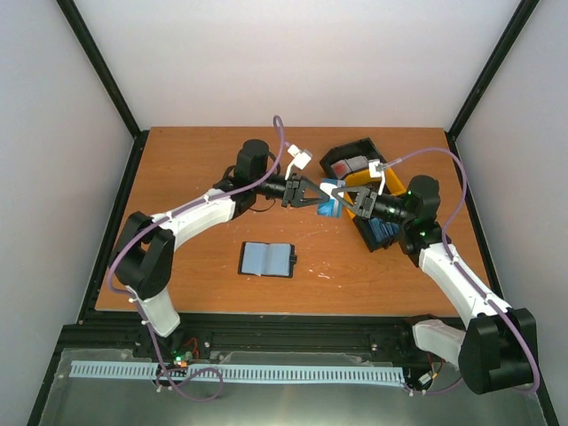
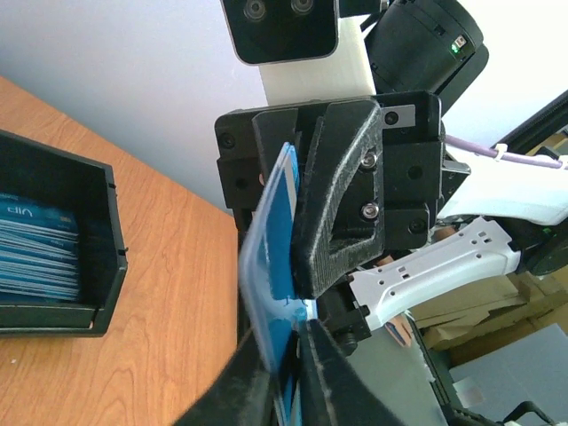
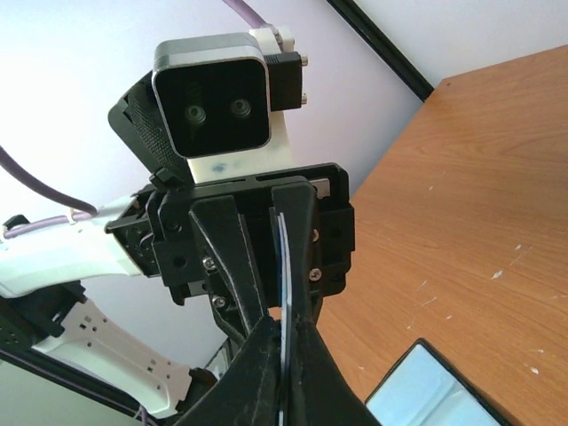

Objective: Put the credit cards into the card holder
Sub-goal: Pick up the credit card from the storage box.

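Observation:
A light blue credit card (image 1: 332,209) hangs on edge above the table's middle, between both grippers. My left gripper (image 1: 321,197) comes from the left and is opening around it; the left wrist view shows its fingertips (image 2: 288,355) around the card (image 2: 271,248). My right gripper (image 1: 343,202) meets it from the right and is shut on the same card (image 3: 282,266), its tips (image 3: 284,346) closed around the thin edge. The black card holder (image 1: 268,259) lies open and flat on the table nearer the front, its pale inside up, also at the corner of the right wrist view (image 3: 444,399).
A joined row of black and yellow trays (image 1: 359,155) stands at the back right, partly under the right arm. One black tray (image 2: 98,257) holds several blue cards on edge. The table's right edge is close to the trays.

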You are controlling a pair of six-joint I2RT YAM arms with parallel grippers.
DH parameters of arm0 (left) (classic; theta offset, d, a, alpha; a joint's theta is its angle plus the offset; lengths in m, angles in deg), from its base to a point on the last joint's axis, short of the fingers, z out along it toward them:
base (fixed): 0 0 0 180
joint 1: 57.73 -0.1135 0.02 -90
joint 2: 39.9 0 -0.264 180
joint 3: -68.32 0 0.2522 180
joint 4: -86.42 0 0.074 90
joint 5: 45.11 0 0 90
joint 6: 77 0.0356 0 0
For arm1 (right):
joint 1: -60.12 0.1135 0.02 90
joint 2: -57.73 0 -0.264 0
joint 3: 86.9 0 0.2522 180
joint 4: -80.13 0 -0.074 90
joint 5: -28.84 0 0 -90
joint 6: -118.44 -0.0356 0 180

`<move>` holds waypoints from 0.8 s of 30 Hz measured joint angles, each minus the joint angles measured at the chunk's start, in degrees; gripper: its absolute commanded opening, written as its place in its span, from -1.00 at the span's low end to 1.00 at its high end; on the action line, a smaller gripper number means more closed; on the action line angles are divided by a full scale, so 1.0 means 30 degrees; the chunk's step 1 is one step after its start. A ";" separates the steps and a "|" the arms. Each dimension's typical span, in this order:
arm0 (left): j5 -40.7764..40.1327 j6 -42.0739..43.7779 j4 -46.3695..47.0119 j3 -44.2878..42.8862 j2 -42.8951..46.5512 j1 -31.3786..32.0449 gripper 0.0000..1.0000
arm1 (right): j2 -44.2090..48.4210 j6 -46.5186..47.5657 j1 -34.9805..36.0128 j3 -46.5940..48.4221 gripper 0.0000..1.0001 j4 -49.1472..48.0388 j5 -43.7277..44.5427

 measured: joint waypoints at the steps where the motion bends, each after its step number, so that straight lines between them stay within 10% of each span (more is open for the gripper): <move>1: 0.0080 -0.0299 -0.0007 -0.0022 -0.0058 -0.0015 -0.65 | -0.0036 -0.0211 0.0015 -0.0087 -0.94 -0.0291 0.0007; 15: -0.0022 -0.2594 0.0809 0.1377 0.0976 -0.0663 0.41 | -0.0444 -0.4874 0.0058 -0.0204 -0.95 -0.4524 -0.0131; 24: -0.0860 -0.3439 0.1800 0.2776 0.3177 -0.0772 0.59 | -0.1421 -1.0244 0.0058 0.0189 -0.94 -0.7053 -0.0022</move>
